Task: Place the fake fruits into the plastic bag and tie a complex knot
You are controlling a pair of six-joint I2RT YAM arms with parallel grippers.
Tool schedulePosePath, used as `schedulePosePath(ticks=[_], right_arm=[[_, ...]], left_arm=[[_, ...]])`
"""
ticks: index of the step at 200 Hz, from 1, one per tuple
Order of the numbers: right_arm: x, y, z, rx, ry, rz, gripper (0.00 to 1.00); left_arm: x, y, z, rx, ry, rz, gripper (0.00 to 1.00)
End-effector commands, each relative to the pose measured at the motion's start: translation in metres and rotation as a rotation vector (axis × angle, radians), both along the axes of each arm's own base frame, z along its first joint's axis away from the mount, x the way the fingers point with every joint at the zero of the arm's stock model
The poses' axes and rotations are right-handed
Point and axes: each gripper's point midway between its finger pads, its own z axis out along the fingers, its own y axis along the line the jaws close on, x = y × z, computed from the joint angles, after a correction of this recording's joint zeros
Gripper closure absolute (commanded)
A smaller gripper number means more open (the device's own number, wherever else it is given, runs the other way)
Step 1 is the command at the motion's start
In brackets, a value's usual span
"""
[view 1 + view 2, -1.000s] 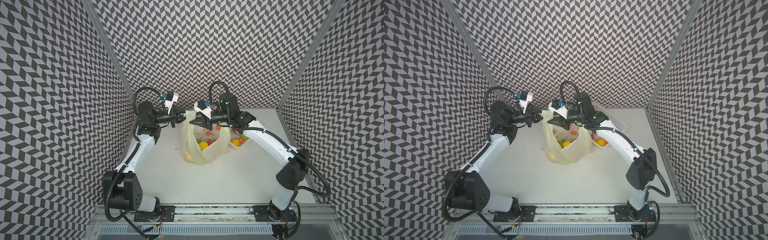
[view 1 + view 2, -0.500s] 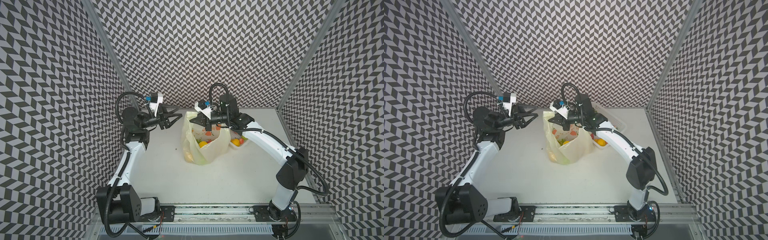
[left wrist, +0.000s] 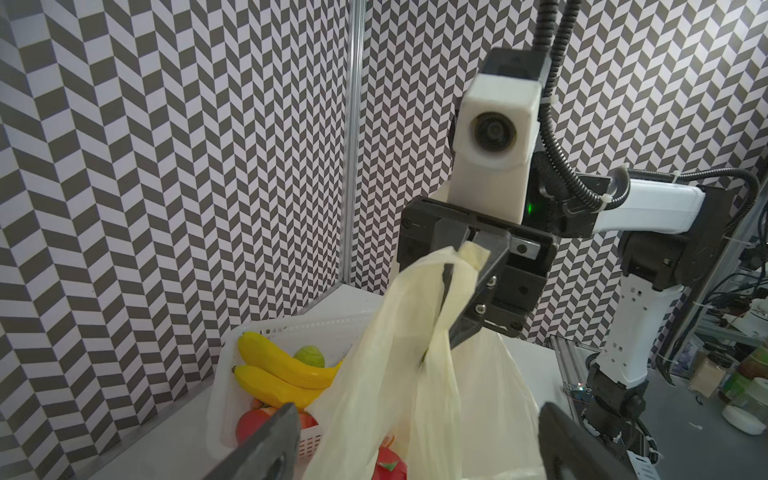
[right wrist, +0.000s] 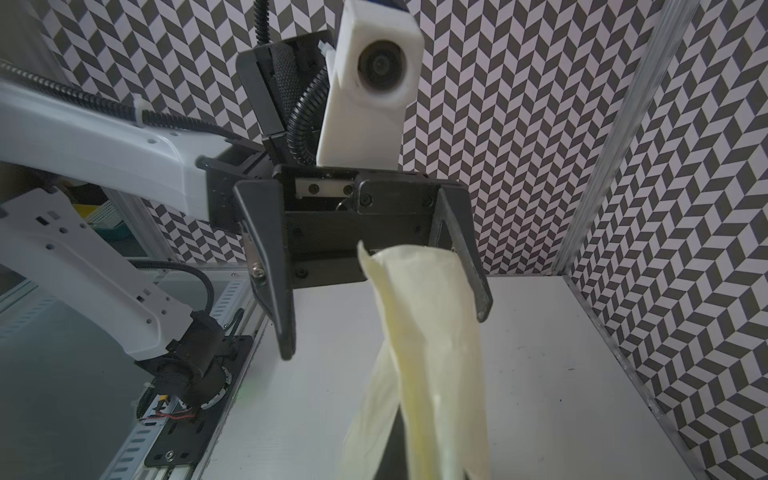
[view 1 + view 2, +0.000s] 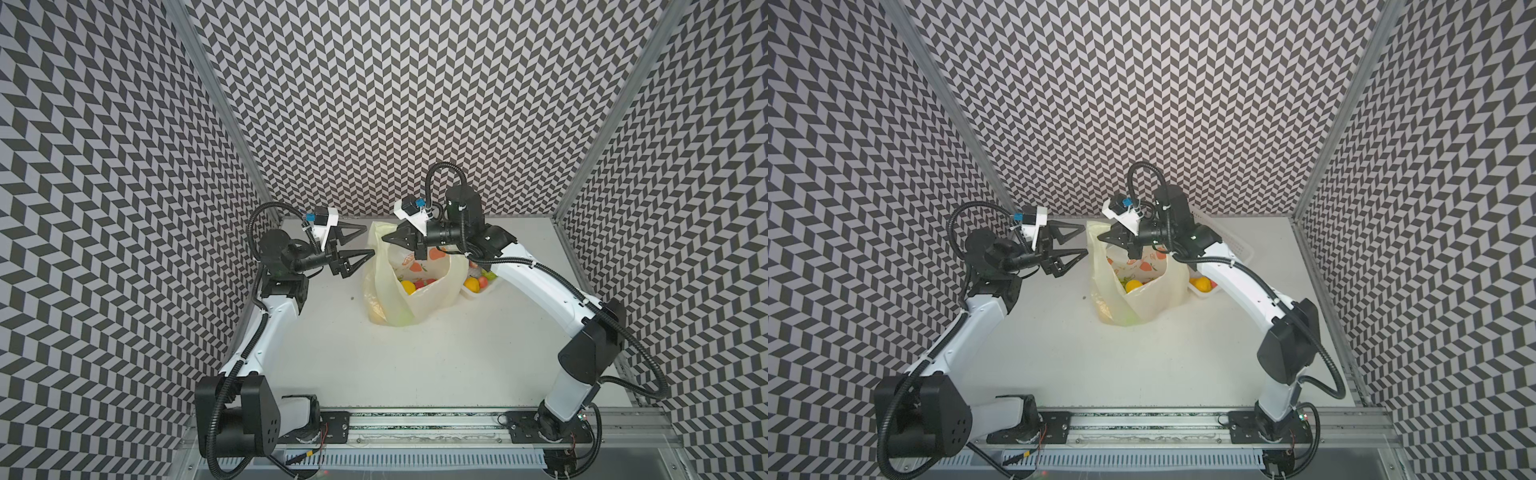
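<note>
The pale-yellow plastic bag (image 5: 415,299) (image 5: 1142,301) stands open at the table's middle back. Inside it lie fake fruits, among them an orange (image 5: 408,286) (image 5: 1133,285) and a red dragon fruit (image 3: 388,463). My right gripper (image 5: 384,239) (image 5: 1099,238) (image 3: 453,316) is shut on one bag handle (image 4: 428,332) and holds it up. My left gripper (image 5: 369,240) (image 5: 1084,240) (image 3: 417,409) is open, just left of the bag's top, with nothing in it. In the right wrist view the held handle hangs in front of my left gripper's spread fingers (image 4: 286,345). No knot is in view.
A white perforated basket (image 5: 1241,249) (image 3: 332,328) stands behind and right of the bag. It holds bananas (image 3: 282,374), a green pear (image 3: 309,356), a red fruit (image 3: 253,424) and an orange (image 5: 471,284). Patterned walls close off three sides.
My left gripper has opened and let go of the bag's top, and its arm has drawn back to the left. The right gripper stays shut on the handle.
</note>
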Motion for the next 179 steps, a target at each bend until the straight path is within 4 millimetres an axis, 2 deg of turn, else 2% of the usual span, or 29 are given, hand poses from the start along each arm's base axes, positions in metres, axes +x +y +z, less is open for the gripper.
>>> schedulePosePath(ticks=[1, 22, 55, 119, 141, 164, 179], right_arm=[[-0.012, -0.007, 0.039, 0.073, -0.092, 0.024, 1.00], [-0.011, -0.007, 0.038, 0.071, -0.088, 0.023, 1.00], [-0.011, -0.007, 0.041, 0.073, -0.094, 0.017, 1.00], [-0.009, -0.006, 0.042, 0.079, -0.089, 0.011, 1.00], [-0.009, -0.006, 0.044, 0.086, -0.087, 0.010, 1.00], [-0.009, -0.007, 0.045, 0.089, -0.084, 0.009, 1.00], [-0.009, -0.007, 0.047, 0.087, -0.086, 0.002, 0.99]], left_arm=[[0.004, 0.003, 0.015, -0.001, -0.103, 0.077, 0.05], [0.016, 0.007, 0.017, -0.014, -0.106, 0.144, 0.04], [0.022, 0.007, 0.016, -0.023, -0.126, 0.153, 0.00], [0.019, -0.025, 0.001, 0.010, -0.107, -0.006, 0.03], [0.023, -0.031, -0.008, 0.021, -0.084, -0.028, 0.14], [0.024, -0.035, -0.014, 0.032, -0.064, -0.051, 0.37], [0.024, -0.037, -0.016, 0.038, -0.066, -0.052, 0.57]])
